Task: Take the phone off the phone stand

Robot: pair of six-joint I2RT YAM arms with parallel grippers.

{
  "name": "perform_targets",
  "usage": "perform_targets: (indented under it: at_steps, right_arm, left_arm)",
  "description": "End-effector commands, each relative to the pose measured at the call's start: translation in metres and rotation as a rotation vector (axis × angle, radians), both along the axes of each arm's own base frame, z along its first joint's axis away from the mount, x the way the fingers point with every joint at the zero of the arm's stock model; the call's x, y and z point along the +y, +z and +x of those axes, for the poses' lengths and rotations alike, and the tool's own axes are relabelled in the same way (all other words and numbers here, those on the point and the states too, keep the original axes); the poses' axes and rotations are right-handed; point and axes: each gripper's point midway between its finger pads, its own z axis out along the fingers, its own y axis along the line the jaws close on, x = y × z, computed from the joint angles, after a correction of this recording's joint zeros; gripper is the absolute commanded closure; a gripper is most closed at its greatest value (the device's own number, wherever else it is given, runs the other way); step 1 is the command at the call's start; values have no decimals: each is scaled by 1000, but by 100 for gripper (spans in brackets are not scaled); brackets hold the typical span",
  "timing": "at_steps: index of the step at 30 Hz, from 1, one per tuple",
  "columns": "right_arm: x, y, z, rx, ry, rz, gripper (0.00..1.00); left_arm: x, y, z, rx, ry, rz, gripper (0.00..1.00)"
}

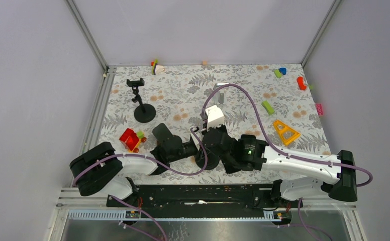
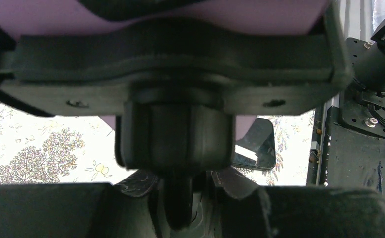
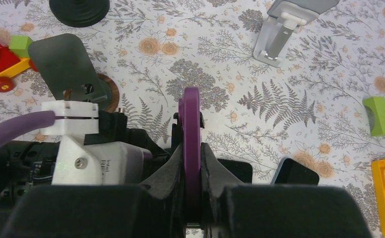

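Observation:
The purple phone (image 3: 191,119) stands edge-on in the black phone stand's clamp (image 2: 175,79). It shows as a purple band above the clamp in the left wrist view (image 2: 205,15). My right gripper (image 3: 191,158) is shut on the phone's edge, one finger on each face. My left gripper (image 2: 183,198) is shut on the stand's stem (image 2: 177,208) below the clamp. In the top view both grippers meet at the front centre, left (image 1: 200,150) and right (image 1: 212,145), over the stand's round base (image 1: 206,161). The phone itself is hidden there.
A second black stand (image 1: 143,108) with an empty clamp is back left, and a grey-white stand (image 1: 220,93) is behind centre. A red toy (image 1: 131,139), a yellow triangle (image 1: 286,131) and a green block (image 1: 268,107) lie around. A dark phone (image 3: 294,173) lies flat.

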Motion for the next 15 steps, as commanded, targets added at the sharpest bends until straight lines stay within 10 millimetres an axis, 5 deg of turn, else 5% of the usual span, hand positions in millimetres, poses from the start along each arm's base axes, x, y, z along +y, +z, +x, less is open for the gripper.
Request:
perform_targets:
  at_steps: [1, 4, 8, 15]
  right_arm:
    - [97, 59, -41, 125, 206, 506, 100]
    - [83, 67, -36, 75, 183, 479, 65]
    - [67, 76, -32, 26, 172, 454, 37]
    - [36, 83, -32, -29, 168, 438, 29]
  left_arm:
    - [3, -58, -46, 200, -122, 155, 100]
    - [4, -57, -46, 201, -123, 150, 100]
    - [1, -50, -48, 194, -141, 131, 100]
    - [2, -29, -55, 154, -187, 89, 100]
